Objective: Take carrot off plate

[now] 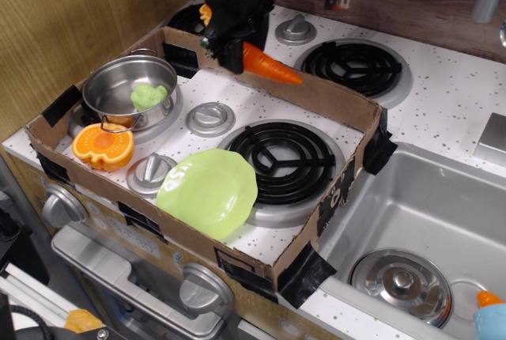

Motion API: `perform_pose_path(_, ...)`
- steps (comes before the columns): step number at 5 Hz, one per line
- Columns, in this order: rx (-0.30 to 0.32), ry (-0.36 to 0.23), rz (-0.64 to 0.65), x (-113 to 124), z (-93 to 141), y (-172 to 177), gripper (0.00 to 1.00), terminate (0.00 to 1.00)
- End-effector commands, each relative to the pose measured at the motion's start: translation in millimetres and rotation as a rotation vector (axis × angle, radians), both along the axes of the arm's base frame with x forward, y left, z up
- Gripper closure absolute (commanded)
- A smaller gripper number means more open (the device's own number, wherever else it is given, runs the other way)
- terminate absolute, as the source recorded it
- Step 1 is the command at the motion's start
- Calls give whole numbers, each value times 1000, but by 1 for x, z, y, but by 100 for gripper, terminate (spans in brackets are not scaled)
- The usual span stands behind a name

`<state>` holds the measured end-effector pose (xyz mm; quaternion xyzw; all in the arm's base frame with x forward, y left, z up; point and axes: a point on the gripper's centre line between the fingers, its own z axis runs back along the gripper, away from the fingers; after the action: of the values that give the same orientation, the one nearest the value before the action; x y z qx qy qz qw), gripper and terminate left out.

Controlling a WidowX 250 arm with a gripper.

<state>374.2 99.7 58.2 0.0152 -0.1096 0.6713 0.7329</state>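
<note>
The orange carrot [271, 69] is held in the air at the back of the cardboard box, its tip pointing right over the box's far wall. My black gripper [234, 53] is shut on the carrot's thick end, which hides its green stub. The lime-green plate [209, 190] with a wavy rim lies at the box's front, holding nothing, well away from the gripper.
A cardboard box wall [316, 91] rings the stove area. A steel pot [126, 87] with a pale green piece sits at left, an orange pumpkin half [103, 145] in front of it. Black burners [281, 158] lie right of the plate. A sink [419, 229] is at right.
</note>
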Motion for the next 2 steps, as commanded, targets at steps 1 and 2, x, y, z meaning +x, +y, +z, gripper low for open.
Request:
perform_pose_path(1,82,-48,-30,35,2,28,100,0)
perform_pose_path(2,95,-22,9,36,-3,38,100,0)
